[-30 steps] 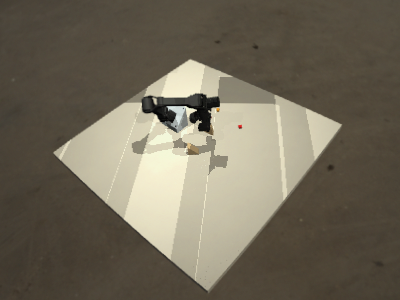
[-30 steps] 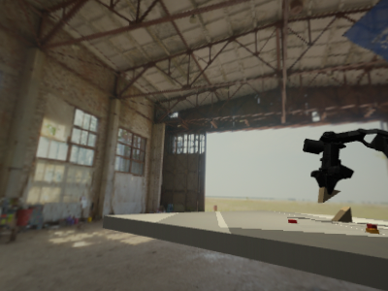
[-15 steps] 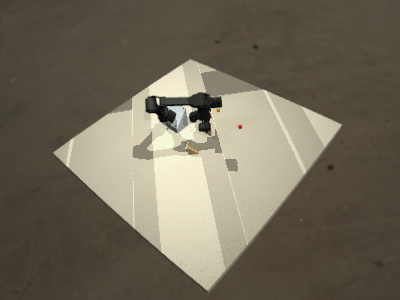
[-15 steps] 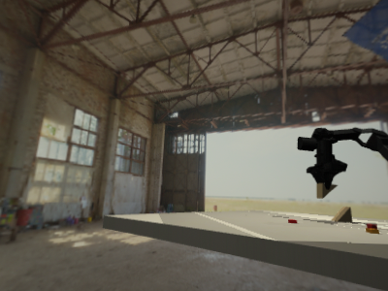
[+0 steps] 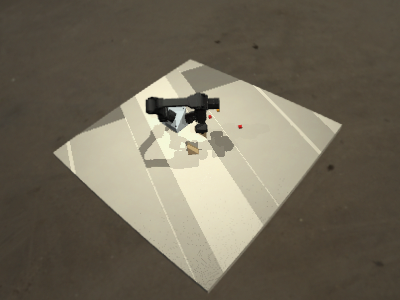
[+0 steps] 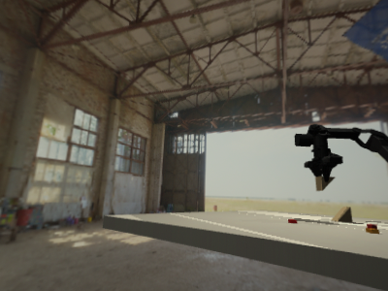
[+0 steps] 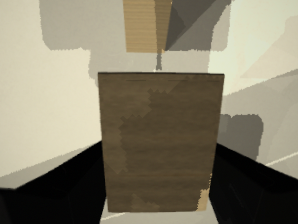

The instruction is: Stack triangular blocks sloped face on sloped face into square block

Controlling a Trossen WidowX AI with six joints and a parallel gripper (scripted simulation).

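My gripper [image 5: 201,130] [image 6: 321,175] [image 7: 155,147] is shut on one wooden triangular block [image 6: 320,183] [image 7: 160,115], held in the air well above the table. In the exterior view its slope faces down and right; in the top view the gripper mostly hides it. The other triangular block [image 5: 192,149] [image 6: 343,214] [image 7: 144,27] stands on the table [image 5: 200,200] [image 6: 233,232], its slope facing up and left in the exterior view. The held block is up and left of it there. In the wrist view the standing block shows beyond the held block's far edge, partly cut off. The blocks are apart.
A small red object [image 5: 240,126] lies on the table. Another small red object [image 5: 210,116] and a small orange object [image 5: 218,110] lie close to the arm in the top view. In the exterior view a red piece [image 6: 292,221] lies left of the standing block.
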